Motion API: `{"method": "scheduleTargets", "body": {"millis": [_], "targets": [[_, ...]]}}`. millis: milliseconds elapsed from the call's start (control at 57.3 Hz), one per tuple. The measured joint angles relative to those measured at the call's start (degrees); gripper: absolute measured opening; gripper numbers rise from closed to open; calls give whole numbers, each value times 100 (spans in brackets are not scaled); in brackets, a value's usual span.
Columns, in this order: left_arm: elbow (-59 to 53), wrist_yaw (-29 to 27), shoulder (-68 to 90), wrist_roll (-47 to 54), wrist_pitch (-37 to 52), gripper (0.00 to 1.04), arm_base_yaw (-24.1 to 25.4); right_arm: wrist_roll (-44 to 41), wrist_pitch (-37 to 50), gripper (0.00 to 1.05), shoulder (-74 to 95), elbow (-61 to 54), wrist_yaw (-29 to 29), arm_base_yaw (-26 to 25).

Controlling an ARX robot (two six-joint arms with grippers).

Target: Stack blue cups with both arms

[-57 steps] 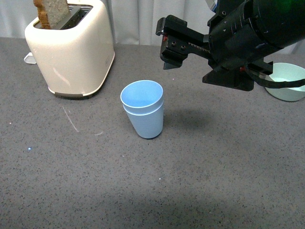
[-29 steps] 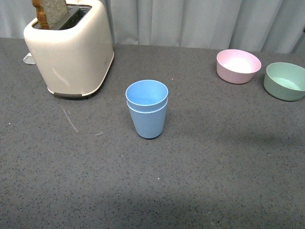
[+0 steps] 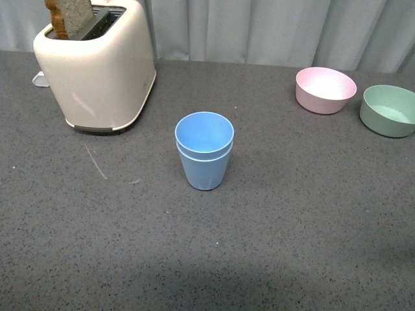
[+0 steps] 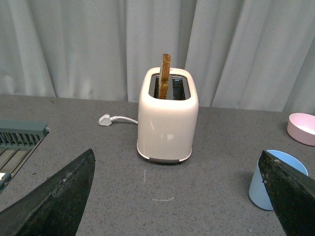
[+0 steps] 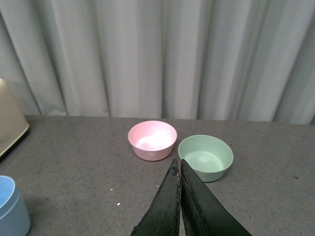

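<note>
Tabletop (image 3: 292,214) now armless — blue cups (image 3: 204,152) remain stacked.

left gripper (image 4: 177,196) fingers (image 4: 54,201) are showing as matte black wedges, edges scuffed and speckled grey; right gripper (image 5: 180,184) fingers (image 5: 165,209) are showing black, tapering to thin tips, faint pale wear along edges; no arm body showing in front view

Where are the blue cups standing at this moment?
In the front view, the blue cups stand nested, one inside the other, near the middle of the table, to the right of the toaster and to the left of the pink bowl.
</note>
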Motion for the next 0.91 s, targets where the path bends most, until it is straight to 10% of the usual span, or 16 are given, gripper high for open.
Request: {"method": "scheduleTargets", "body": {"millis": [908], "targets": [[0,-2,0,0,0,98,0,2,-3130,1,-3547,-256,-111,-243]]}}
